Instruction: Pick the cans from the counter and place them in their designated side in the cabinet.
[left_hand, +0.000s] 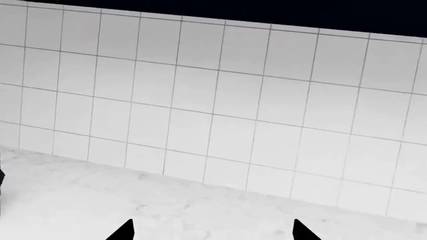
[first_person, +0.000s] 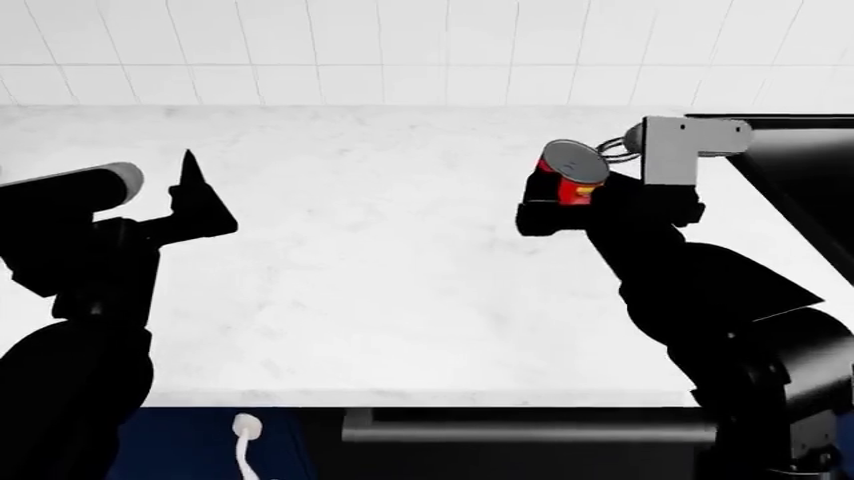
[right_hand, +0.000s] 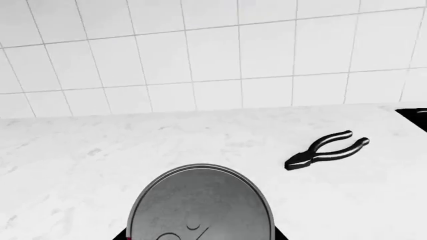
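A red can (first_person: 575, 185) with a yellow label and silver top (right_hand: 201, 204) hangs tilted above the white counter (first_person: 387, 250), with my right gripper (first_person: 558, 200) shut on its sides. In the right wrist view the can's lid hides most of the jaws. My left gripper (first_person: 200, 195) hovers over the counter's left part, its black fingertips (left_hand: 124, 231) wide apart with only bare marble (left_hand: 200, 210) between them. The black can is out of view.
Black pliers-like tool (right_hand: 327, 149) lies on the counter beyond the held can, near the black sink (first_person: 801, 170) at the right. A white tiled wall (first_person: 400, 50) backs the counter. A dark strip (left_hand: 267, 10) runs above the tiles.
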